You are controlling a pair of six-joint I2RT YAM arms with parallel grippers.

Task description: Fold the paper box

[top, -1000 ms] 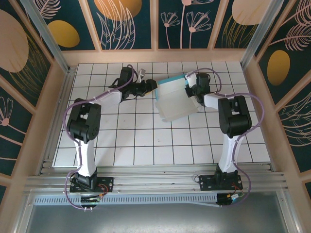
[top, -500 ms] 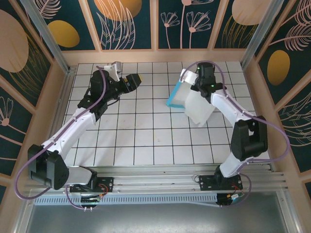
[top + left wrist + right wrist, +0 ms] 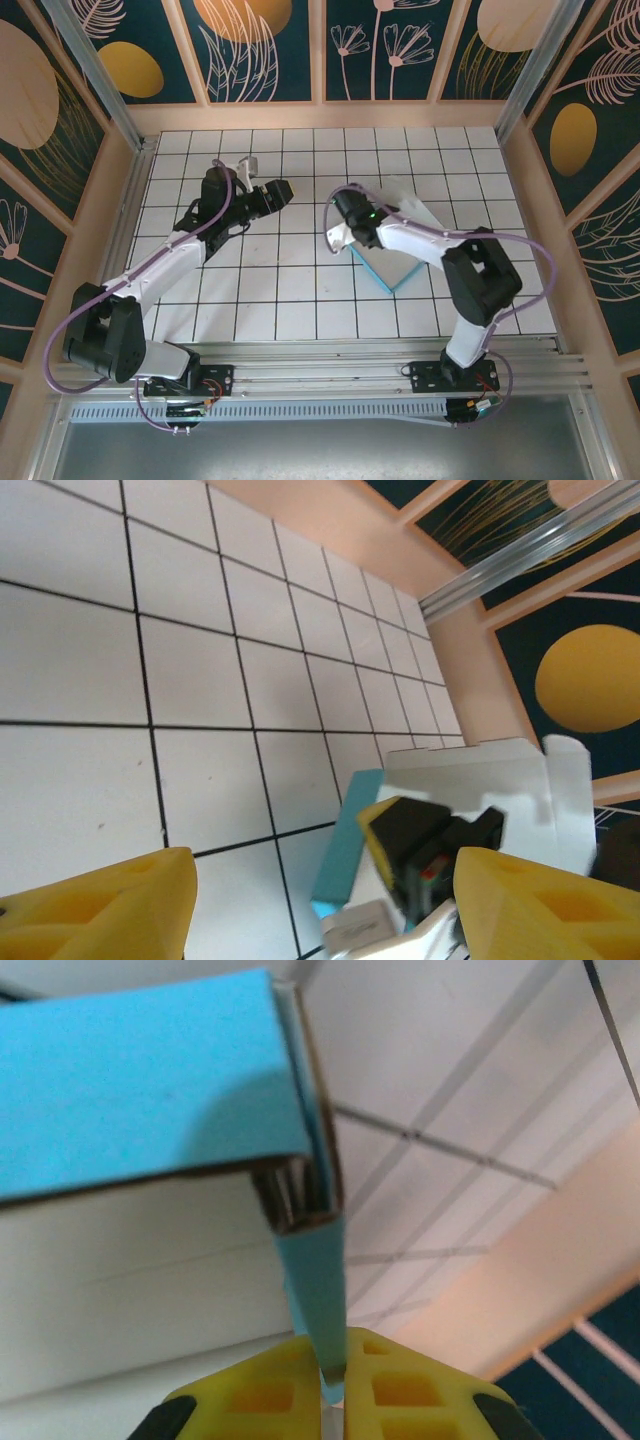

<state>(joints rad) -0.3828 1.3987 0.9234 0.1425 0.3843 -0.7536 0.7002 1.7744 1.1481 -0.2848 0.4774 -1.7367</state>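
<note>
- The right claw [image 3: 335,1385] is pressed together on a thin turquoise flap at a corner of the paper box [image 3: 150,1080]. The flap runs down between the 2 yellow fingers [image 3: 410,1395].
- From above, the paper box [image 3: 392,268] sits right of the bench [image 3: 300,300] centre, partly under the right arm. Its turquoise edge faces the near side, and I cannot tell whether it lies fully flat.
- The right claw [image 3: 338,232] is at the box's left corner.
- The left claw [image 3: 280,190] is spread wide with nothing between its fingers [image 3: 100,910]. It is well apart from the box, out to its left and pointing toward it.
- In the left wrist view, the box [image 3: 480,780] shows its pale side with a turquoise edge.
- Risk 1: the grip is on a narrow strip of thin card, so a pull or twist could tear it or crease it off the score line.
- Risk 2: nothing pins the box, so moving the flap may drag or swing the whole sheet instead of bending it.
- Risk 3: the pinch looks shallow, so the flap could slip out.
- Risk 4: the layers at that corner gape slightly and may spring open.
- Risk 5: bringing the left claw in could knock the box or the right claw.
</note>
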